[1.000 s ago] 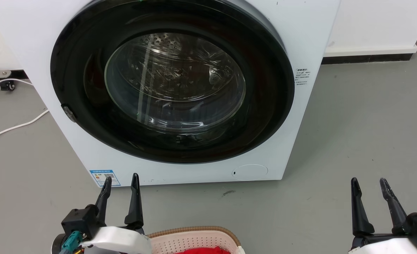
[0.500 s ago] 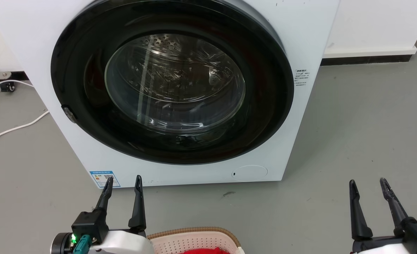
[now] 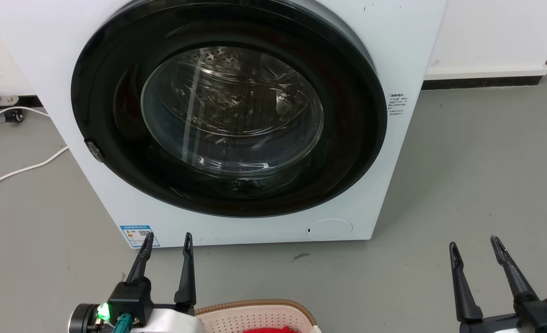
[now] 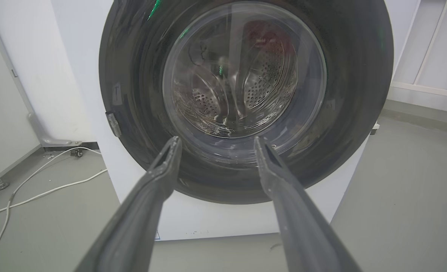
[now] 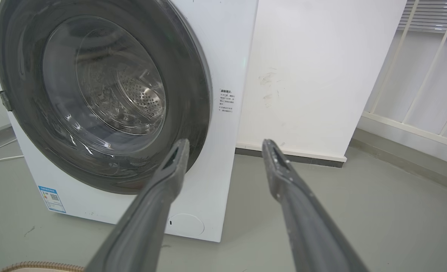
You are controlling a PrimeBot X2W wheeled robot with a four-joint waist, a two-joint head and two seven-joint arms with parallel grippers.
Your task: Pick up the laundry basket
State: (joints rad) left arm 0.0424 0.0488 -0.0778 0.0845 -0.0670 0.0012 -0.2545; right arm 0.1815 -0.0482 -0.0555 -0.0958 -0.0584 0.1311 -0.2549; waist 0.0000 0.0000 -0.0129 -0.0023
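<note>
The laundry basket, pale pink with small holes and a brown braided rim, shows at the bottom edge of the head view with something red inside it. A strip of its brown rim also peeks in at the bottom left of the right wrist view. My left gripper stands open just left of the basket, fingers pointing up toward the washing machine, nothing between them. Far to the basket's right, my right gripper is open and empty too. Both grippers show wide gaps in their wrist views.
A white front-loading washing machine with a shut dark round door stands on the grey floor right ahead. White cables lie on the floor at the left. A white wall with a dark skirting runs behind at the right.
The left gripper has shifted slightly right and lower in the head view, and the right gripper has moved a little left and down. The whole picture has also drifted slightly.
</note>
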